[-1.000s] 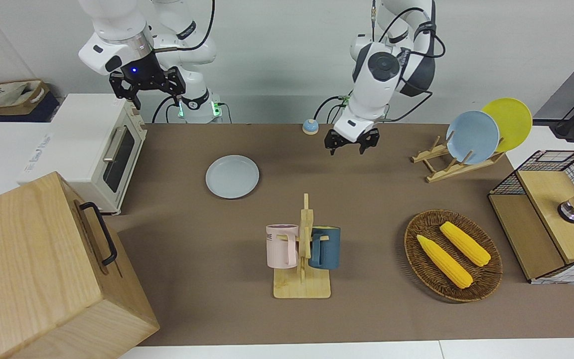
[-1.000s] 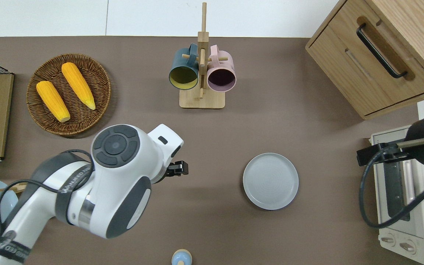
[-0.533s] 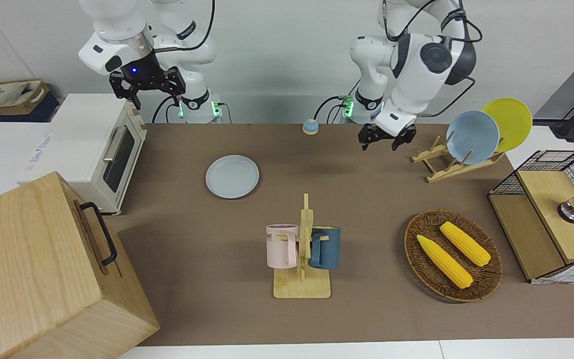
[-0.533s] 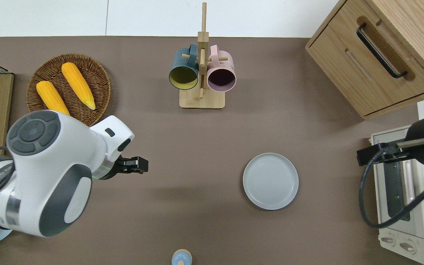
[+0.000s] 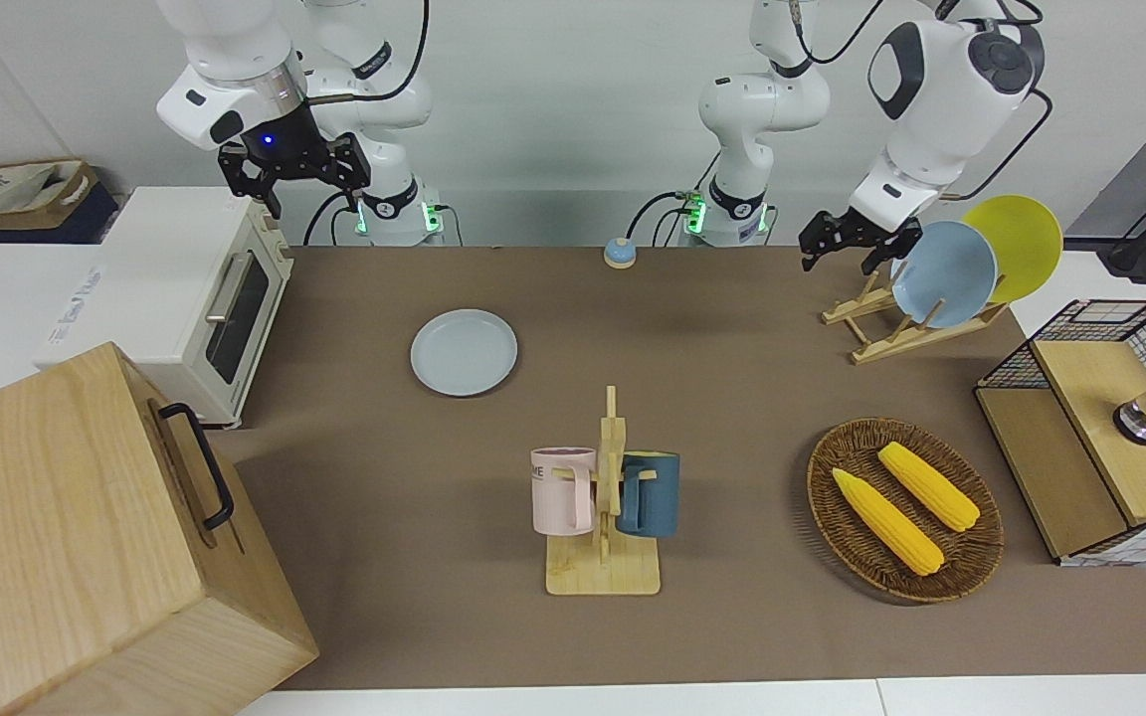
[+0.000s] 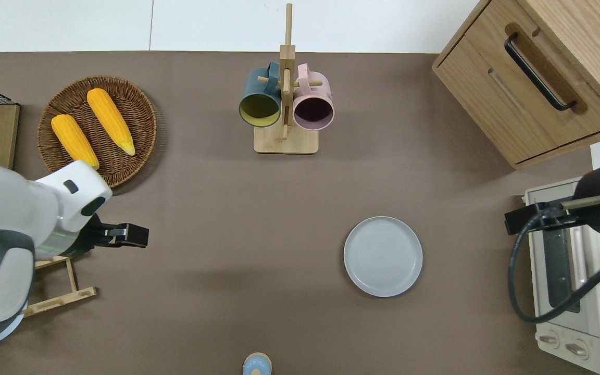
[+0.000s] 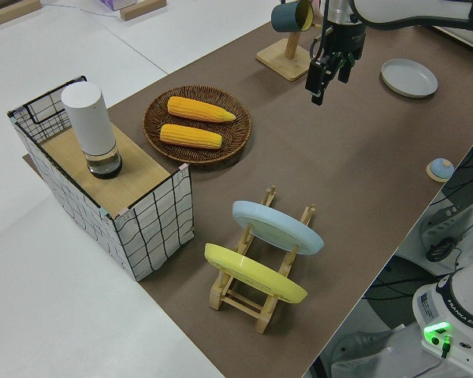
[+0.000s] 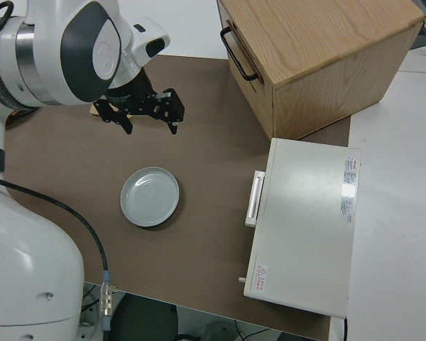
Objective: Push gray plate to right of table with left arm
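The gray plate (image 5: pixel 464 352) lies flat on the brown table (image 5: pixel 732 398), toward the right arm's end, beside the toaster oven. It also shows in the overhead view (image 6: pixel 383 256), the left side view (image 7: pixel 409 77) and the right side view (image 8: pixel 150 197). My left gripper (image 5: pixel 840 261) is open and empty, raised in the air. In the overhead view (image 6: pixel 133 235) it is over bare table between the wicker basket and the plate rack, well apart from the gray plate. My right gripper (image 5: pixel 309 194) is parked, open and empty.
A mug tree (image 6: pixel 284 104) with a blue and a pink mug stands mid-table. A wicker basket (image 6: pixel 141 120) holds two corn cobs. A plate rack (image 5: pixel 891 333) holds a light-blue and a yellow plate. A toaster oven (image 5: pixel 185 288), wooden cabinet (image 5: pixel 86 537), wire crate (image 5: pixel 1100 428) and small bell (image 5: pixel 619 253) stand around.
My left arm has swung from near the table's middle toward its own end, away from the gray plate. The plate and the right arm have not moved.
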`<control>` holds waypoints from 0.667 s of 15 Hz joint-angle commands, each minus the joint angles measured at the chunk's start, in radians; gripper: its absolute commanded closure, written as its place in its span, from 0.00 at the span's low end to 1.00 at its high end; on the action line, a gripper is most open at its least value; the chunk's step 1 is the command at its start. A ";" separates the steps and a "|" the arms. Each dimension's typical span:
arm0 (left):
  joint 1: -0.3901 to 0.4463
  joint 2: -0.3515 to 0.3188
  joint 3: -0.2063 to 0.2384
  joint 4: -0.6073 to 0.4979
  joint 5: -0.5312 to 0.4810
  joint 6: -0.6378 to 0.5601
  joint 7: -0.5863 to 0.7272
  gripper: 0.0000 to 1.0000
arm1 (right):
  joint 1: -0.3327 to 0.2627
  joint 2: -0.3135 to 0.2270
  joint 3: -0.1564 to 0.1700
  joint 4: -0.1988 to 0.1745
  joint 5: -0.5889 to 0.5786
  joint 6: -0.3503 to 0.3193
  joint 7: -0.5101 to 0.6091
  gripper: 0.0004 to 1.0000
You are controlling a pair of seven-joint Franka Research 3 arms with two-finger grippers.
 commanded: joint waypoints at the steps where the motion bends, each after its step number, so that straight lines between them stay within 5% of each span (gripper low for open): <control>1: 0.024 -0.001 -0.009 0.038 0.083 -0.046 0.039 0.00 | -0.020 -0.002 0.016 0.009 0.004 -0.016 0.012 0.02; 10: 0.023 -0.002 0.043 0.107 0.091 -0.086 0.039 0.00 | -0.019 -0.002 0.016 0.009 0.004 -0.016 0.012 0.02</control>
